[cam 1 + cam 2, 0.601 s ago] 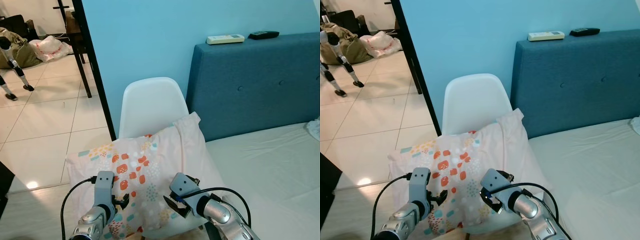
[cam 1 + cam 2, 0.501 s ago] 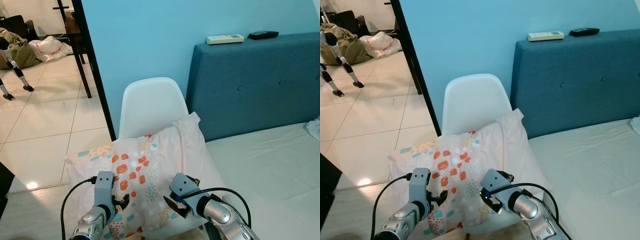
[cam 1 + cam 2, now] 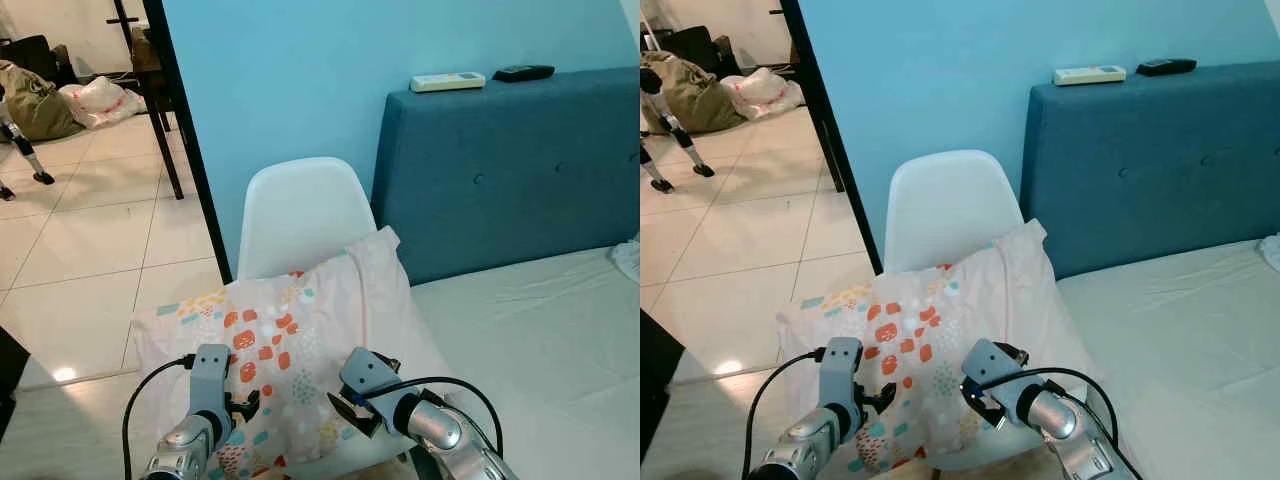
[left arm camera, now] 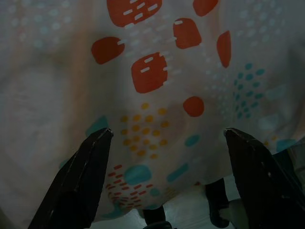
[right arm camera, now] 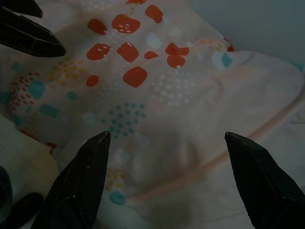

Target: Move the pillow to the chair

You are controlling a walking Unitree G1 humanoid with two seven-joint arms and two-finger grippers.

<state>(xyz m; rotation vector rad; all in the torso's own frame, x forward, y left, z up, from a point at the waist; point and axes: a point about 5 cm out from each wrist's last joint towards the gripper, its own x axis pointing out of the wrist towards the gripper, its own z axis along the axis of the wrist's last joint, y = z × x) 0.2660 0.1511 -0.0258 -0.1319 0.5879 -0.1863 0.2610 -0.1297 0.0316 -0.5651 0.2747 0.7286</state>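
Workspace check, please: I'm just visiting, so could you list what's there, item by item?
Surface: white chair beside the bed.
Job's things: patterned pillow lying on the chair seat, leaning on its back.
Clutter: two remotes on the blue headboard.
Grippers: left gripper and right gripper both open, close to the pillow, not gripping it.
Cables: black cable looping off the left arm.
Surroundings: blue wall, tiled floor, bags beyond the doorway.

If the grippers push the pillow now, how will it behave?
The pillow probably dents and sags: its cloth shows soft folds. It looks light for its bulk. It overhangs the chair on both sides, so a push may slide it off.
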